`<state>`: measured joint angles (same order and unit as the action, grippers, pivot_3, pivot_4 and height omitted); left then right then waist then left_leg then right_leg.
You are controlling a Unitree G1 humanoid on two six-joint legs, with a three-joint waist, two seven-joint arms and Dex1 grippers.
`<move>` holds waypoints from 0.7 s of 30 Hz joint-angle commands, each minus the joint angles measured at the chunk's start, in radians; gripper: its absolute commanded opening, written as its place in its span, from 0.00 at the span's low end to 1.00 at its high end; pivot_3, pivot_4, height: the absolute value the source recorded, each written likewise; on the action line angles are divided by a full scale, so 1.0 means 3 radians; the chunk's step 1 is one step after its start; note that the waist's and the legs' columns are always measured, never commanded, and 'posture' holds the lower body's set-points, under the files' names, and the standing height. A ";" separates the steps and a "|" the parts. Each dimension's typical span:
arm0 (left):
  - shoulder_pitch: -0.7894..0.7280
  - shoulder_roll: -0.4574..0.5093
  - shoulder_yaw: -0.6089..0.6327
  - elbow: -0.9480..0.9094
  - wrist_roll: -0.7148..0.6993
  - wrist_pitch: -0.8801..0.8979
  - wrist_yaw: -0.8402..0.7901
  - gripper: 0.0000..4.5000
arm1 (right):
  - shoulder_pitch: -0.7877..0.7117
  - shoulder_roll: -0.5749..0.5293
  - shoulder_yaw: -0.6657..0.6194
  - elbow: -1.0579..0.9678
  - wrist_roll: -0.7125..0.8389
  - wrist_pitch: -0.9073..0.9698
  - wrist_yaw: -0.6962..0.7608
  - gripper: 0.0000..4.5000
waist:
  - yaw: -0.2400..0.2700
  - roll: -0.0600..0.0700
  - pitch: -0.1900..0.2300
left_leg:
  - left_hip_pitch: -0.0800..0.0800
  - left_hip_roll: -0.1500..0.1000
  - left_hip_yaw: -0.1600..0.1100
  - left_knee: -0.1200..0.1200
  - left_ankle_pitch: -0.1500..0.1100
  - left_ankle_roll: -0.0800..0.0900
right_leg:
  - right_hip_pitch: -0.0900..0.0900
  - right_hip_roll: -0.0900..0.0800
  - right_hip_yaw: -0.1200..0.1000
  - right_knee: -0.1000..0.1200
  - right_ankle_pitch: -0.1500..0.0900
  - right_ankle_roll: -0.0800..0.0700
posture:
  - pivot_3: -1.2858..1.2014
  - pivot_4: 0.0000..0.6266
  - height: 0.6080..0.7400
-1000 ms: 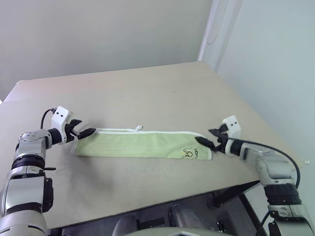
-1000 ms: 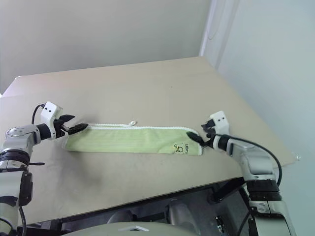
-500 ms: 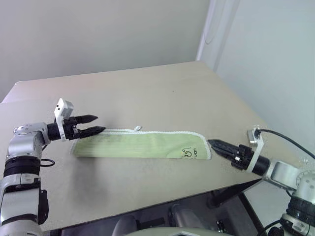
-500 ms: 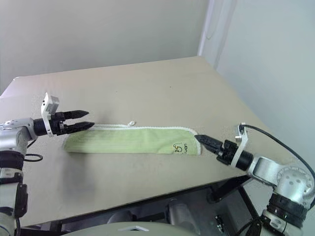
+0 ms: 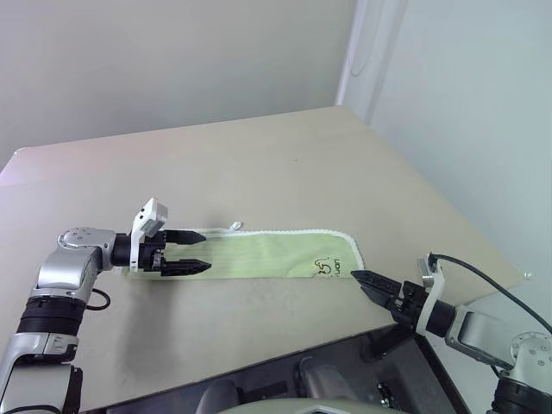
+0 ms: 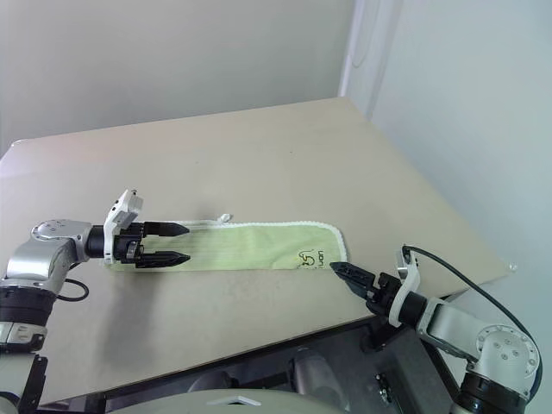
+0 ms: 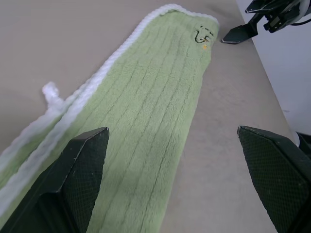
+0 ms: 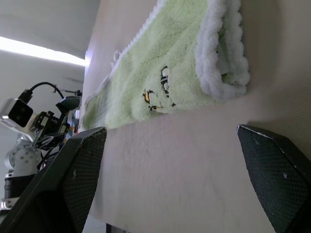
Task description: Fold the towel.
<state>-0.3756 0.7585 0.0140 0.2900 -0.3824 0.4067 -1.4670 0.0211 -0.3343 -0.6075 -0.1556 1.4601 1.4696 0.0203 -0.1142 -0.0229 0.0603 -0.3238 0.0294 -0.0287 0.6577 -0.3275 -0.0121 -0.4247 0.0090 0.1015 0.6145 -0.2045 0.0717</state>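
Left hand, fingers spread wide and empty, hovers over the towel's left end at centre-left of the head view; right hand, at lower right, also wide and empty, sits just off the towel's right end, apart from it. Towel: one, light green, lying as a long narrow strip across the middle of the bench, white corded edging along its far side, small white loop near the middle, dark embroidered mark near the right. Progress, as judged: lengthwise fold appears done, doubled edge visible at the right end; shortening folds end to end remain. Count: towel one, hands two, bench one.
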 commanded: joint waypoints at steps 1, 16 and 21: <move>-0.0068 -0.0005 0.0001 -0.0058 -0.0022 -0.0021 0.0033 0.99 | -0.0069 -0.0033 0.0091 0.0079 0.0048 -0.0230 -0.0172 1.00 | -0.0026 0.0000 0.0000 | 0.0000 0.0000 0.0000 0.0000 0.0000 0.0000 | 0.0000 0.0000 0.0000 0.0000 0.0000 0.0000 | 0.52 0.00 1.00; -0.0013 -0.0022 -0.0034 -0.0137 -0.0041 0.0000 0.0089 0.99 | -0.0483 0.0027 0.0545 0.0509 0.0154 -0.0669 -0.0434 1.00 | -0.0053 -0.0001 0.0000 | 0.0001 0.0003 0.0001 -0.0009 0.0000 0.0000 | 0.0001 0.0002 0.0001 -0.0006 0.0000 0.0000 | 0.52 0.00 1.00; 0.0000 -0.0028 -0.0033 -0.0126 -0.0033 -0.0025 0.0127 0.99 | -0.0584 0.0131 0.0662 0.0532 0.0196 -0.0793 -0.0566 1.00 | -0.0057 0.0000 0.0000 | 0.0001 0.0006 0.0003 -0.0026 0.0000 0.0000 | 0.0001 0.0009 0.0006 -0.0006 0.0000 -0.0001 | 0.52 0.00 1.00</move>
<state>-0.3668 0.7438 -0.0073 0.2765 -0.3827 0.4084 -1.4318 -0.1338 -0.3067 -0.4294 -0.0088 1.5083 1.2482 -0.1321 -0.1315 -0.0229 0.0605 -0.3236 0.0316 -0.0280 0.6494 -0.3275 -0.0121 -0.4248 0.0124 0.1034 0.6126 -0.2047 0.0712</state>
